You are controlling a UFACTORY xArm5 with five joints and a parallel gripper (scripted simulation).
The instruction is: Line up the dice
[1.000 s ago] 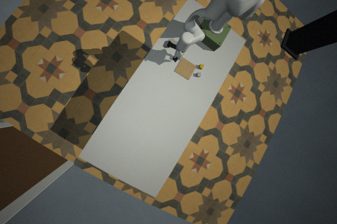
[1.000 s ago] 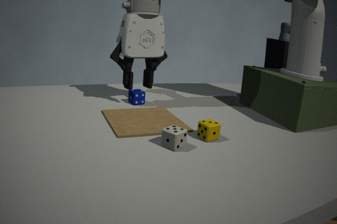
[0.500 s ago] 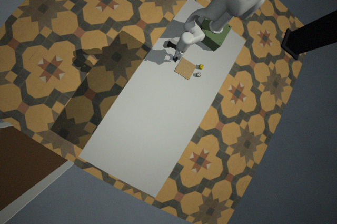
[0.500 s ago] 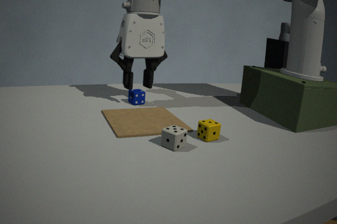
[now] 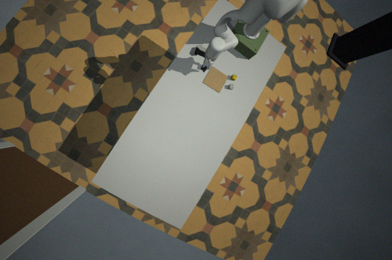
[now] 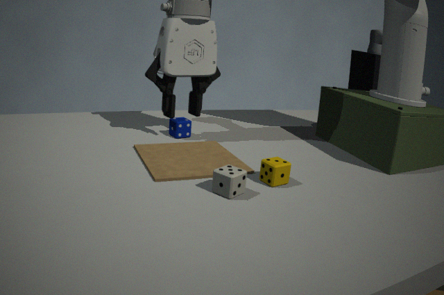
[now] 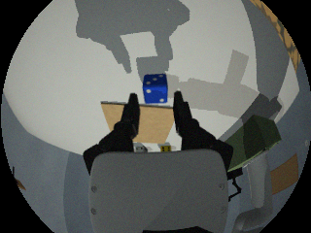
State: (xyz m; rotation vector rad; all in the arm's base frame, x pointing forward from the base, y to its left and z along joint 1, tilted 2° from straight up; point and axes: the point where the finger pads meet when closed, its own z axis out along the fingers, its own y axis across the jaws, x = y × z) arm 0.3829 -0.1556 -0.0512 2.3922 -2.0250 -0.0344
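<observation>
Claw (image 6: 182, 107) hangs half-spread and empty just above the blue die (image 6: 180, 128) beside the mat (image 6: 189, 159).

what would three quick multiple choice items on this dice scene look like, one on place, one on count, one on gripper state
1. Where is the blue die?
A. on the mat
B. on the table behind the mat, under the gripper
C. on the green base

2. How many dice lie on the mat?
A. none
B. one
C. two

3. What is the gripper doing?
A. clamped on the blue die
B. holding the yellow die
C. open, empty, above the blue die

Key:
1 B, the blue die rests on the grey table beyond the mat's far edge.
2 A, the white die and yellow die sit beside the mat, on the table.
3 C, the fingertips hang apart above the die, nothing between them.
</observation>
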